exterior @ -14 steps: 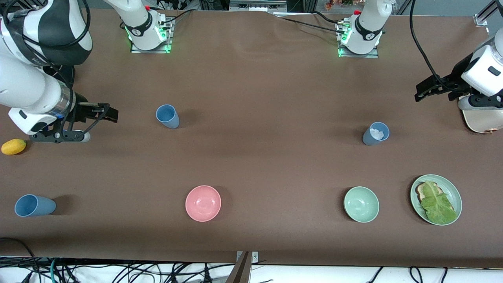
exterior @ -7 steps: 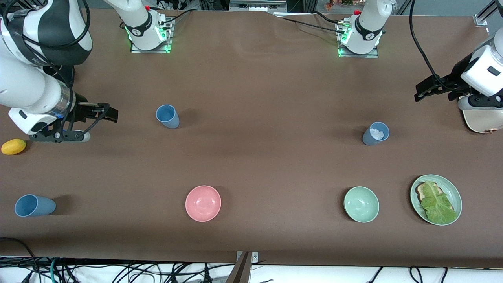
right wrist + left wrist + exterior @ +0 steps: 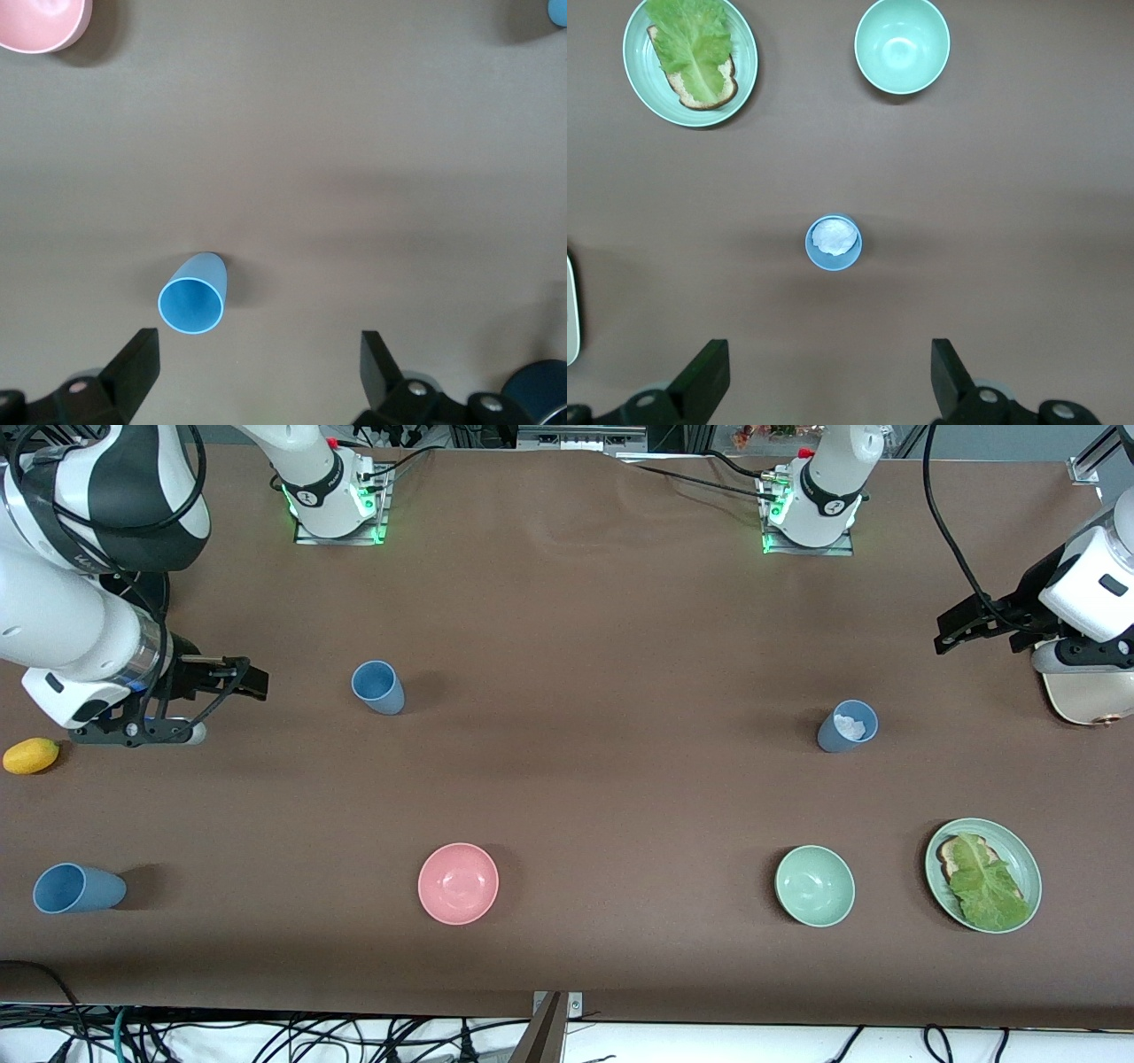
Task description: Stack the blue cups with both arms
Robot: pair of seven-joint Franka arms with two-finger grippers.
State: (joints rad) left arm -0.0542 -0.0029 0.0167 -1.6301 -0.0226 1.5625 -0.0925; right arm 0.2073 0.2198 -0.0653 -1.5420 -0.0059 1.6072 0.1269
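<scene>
I count three blue cups on the desk. One stands toward the right arm's end. One is toward the left arm's end with something white inside. The third is near the front edge at the right arm's end. There are two bowls, a pink bowl and a green bowl, plus one green plate of bread and lettuce and one yellow fruit.

The left wrist view looks straight down into the cup with the white filling, which the front view only hints at. The right wrist view catches a dark blue round thing at its edge that the front view hides.

The right end effector hangs over the desk beside the first cup, fingers spread and holding nothing. In its wrist view the cup sits just ahead of one finger. The left end effector hangs at its own end, well apart from the filled cup, also spread and holding nothing.
</scene>
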